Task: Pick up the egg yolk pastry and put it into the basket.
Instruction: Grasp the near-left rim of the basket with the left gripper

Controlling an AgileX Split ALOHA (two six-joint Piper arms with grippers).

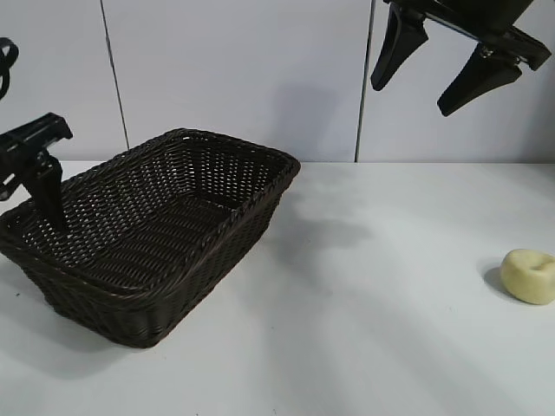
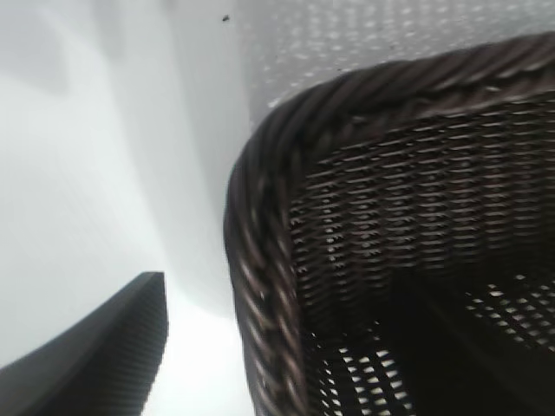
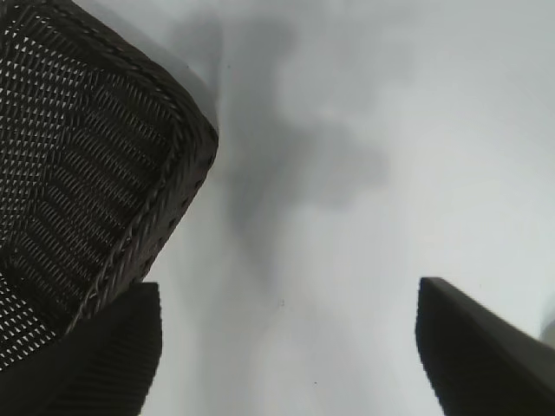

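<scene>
The egg yolk pastry (image 1: 529, 276) is a small pale yellow lump that lies on the white table (image 1: 364, 329) at the far right. The dark brown wicker basket (image 1: 217, 227) stands at the left and holds nothing. My right gripper (image 1: 413, 97) hangs open and empty high above the table, up and left of the pastry. In the right wrist view its gripper (image 3: 286, 347) is over bare table, with a basket corner (image 3: 165, 199) beside it. My left gripper (image 1: 39, 195) is open at the basket's left rim (image 2: 260, 260); only one finger (image 2: 95, 355) shows.
A pale panelled wall (image 1: 243, 69) runs behind the table. Bare table lies between the basket and the pastry.
</scene>
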